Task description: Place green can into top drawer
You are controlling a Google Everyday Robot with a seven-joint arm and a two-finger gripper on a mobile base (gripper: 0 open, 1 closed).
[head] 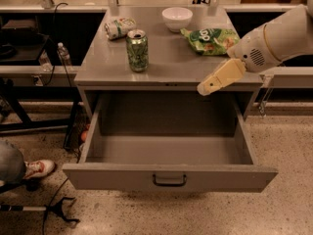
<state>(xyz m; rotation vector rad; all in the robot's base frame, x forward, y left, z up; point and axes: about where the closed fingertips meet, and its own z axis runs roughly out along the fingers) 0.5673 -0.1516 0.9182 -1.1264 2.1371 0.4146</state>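
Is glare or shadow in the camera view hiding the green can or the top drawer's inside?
Camera view: the green can stands evenly lit on the cabinet top, no glare on it; the top drawer is open, its back wall in shadow, its floor readable; the gripper hangs brightly lit over the cabinet's front edge, apart from the can.
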